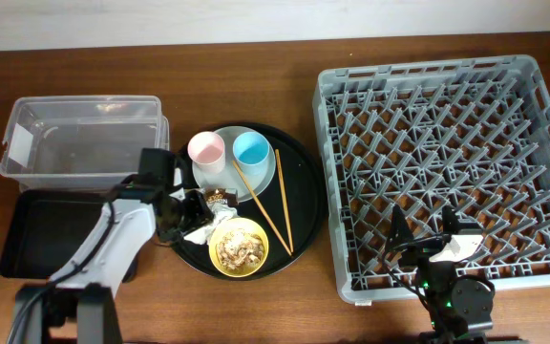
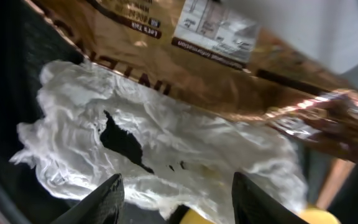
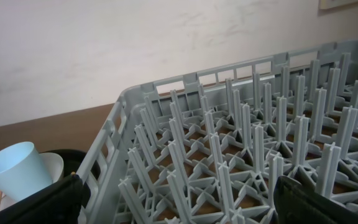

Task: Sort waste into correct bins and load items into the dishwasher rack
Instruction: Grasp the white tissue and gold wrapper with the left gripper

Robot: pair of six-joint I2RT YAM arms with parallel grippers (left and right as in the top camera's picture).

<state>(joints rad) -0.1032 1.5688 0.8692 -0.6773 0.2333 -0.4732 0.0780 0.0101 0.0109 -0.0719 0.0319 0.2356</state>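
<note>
Grey plastic rack [image 1: 447, 172], table's right side. Your right gripper [image 1: 421, 229] sits over its near edge, fingers spread wide, nothing btwn them.
Round black tray [image 1: 299, 191], ctr, holds:
- pink cup [image 1: 206, 150] & blue cup [image 1: 251, 148], both on grey-white plate [image 1: 261, 179]
- chopsticks [image 1: 261, 208], 2 pcs, laid across plate edge & tray
- yellow bowl [image 1: 261, 256] w/ food scraps [image 1: 240, 248]
- gold foil wrapper [image 1: 218, 199]
- white tissue [image 1: 199, 232], just beside bowl

Your left gripper [image 2: 179, 199] is over tray's left part, fingers [image 2: 104, 199] apart, tips at tissue. Contact: can't tell.
Clear box [image 1: 79, 143] & black rectangular tray [image 1: 36, 229], far left, box behind tray.
</note>
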